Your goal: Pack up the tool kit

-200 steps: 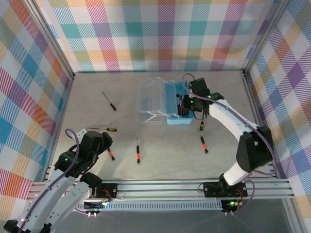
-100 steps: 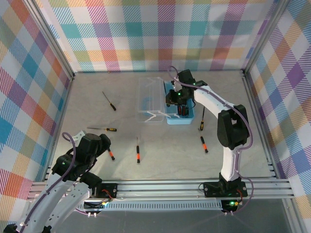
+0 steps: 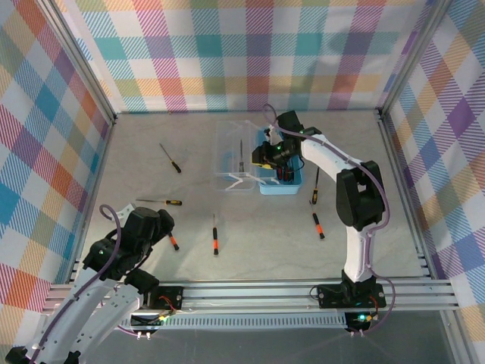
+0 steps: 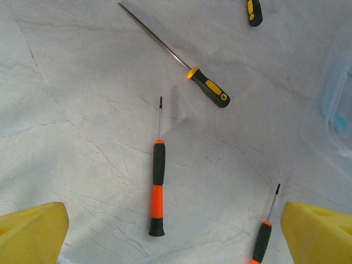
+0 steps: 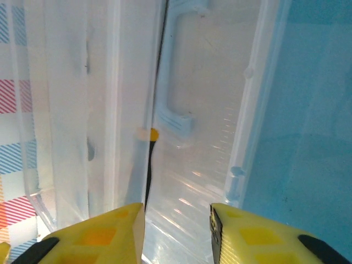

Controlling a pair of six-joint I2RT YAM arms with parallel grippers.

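**While the right arm swings in to the lid's edge, a screwdriver turns up there**

When we set the top view against the second before, the right gripper [image 3: 261, 159] has moved from above the small light-blue plastic box [image 3: 280, 187] to the edge of its open translucent clear hinged lid [image 3: 227, 152]. A slim dark screwdriver [image 3: 241, 155] now lies along that lid, not in the blue tray. We judge it a delivery gone slightly wide. Several more screwdrivers [image 3: 318, 226] wait on the pale marbled table [image 3: 265, 243], so packing looks barely begun.

From the left wrist, the left gripper [image 4: 176, 231] hangs with its fingers wide apart over a black-and-orange-handled screwdriver [image 4: 158, 187], touching nothing.

From the right wrist, the yellow fingers [image 5: 99, 236] stand partly apart, having just loosened. The dark shaft runs down beside one finger, and we cannot tell whether they touch. We read no brand or lettering anywhere.
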